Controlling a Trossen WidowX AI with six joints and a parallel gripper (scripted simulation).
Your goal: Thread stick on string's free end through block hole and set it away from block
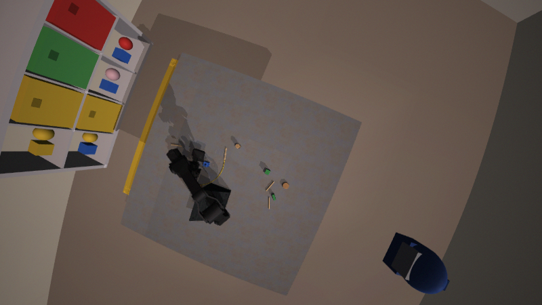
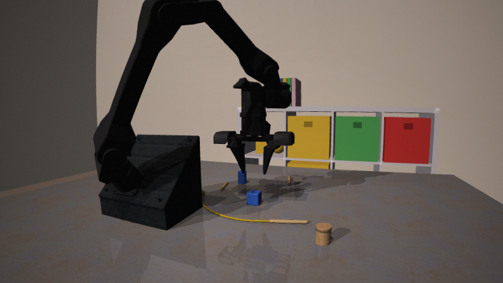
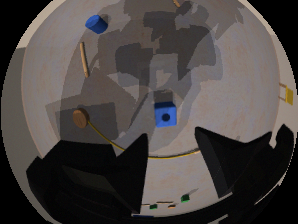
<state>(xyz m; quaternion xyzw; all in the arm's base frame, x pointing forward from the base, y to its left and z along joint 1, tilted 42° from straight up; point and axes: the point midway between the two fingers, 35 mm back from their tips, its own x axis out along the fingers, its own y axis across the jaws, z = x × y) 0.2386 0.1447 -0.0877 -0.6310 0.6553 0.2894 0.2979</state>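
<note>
The blue block (image 2: 253,197) (image 3: 165,116) (image 1: 205,164) with a hole through it sits on the table. A yellow string (image 2: 232,219) (image 1: 217,176) (image 3: 166,157) runs from the round button (image 3: 80,119) past the block to the thin stick (image 2: 288,221) (image 1: 225,153), which lies flat on the table. My gripper (image 2: 253,172) (image 3: 170,137) hangs above the table just over and behind the block. Its fingers are partly open with nothing between them. In the exterior view the arm's base hides most of the button.
A second small blue piece (image 2: 241,177) (image 3: 97,24) and loose sticks (image 2: 224,185) (image 2: 288,179) lie behind the block. A wooden cylinder (image 2: 323,233) (image 1: 237,145) stands near the stick. More sticks (image 1: 269,185), green bits (image 1: 267,171) and another cylinder (image 1: 285,185) lie farther off. The arm's base (image 2: 154,186) stands left.
</note>
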